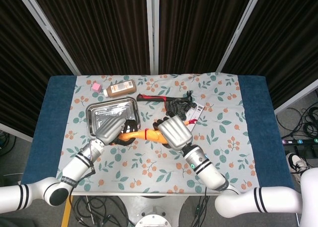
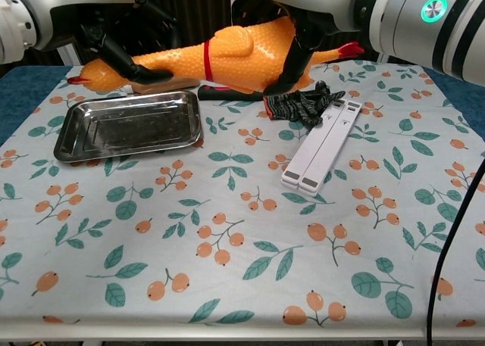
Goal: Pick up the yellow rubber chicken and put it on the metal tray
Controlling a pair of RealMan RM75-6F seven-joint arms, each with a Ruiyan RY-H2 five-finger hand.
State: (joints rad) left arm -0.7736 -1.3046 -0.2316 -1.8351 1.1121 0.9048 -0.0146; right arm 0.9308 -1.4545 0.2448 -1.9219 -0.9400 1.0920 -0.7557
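Observation:
The yellow rubber chicken (image 2: pixel 227 54) hangs in the air above the table, stretched between both hands, a red band around its neck. My left hand (image 2: pixel 114 35) grips its neck and head end, above the near right corner of the metal tray (image 2: pixel 129 126). My right hand (image 2: pixel 295 20) grips its fat body. In the head view the chicken (image 1: pixel 141 134) shows as an orange strip between the left hand (image 1: pixel 110 129) and the right hand (image 1: pixel 174 131), beside the tray (image 1: pixel 113 112), with its red feet sticking out past the right hand.
A black glove (image 2: pixel 303 105) and a white folded stand (image 2: pixel 322 145) lie right of centre. A red-handled tool (image 2: pixel 231 93) lies to the right of the tray, by its back corner. A brown bottle (image 1: pixel 119 89) and a pink cube (image 1: pixel 95 87) sit at the back left.

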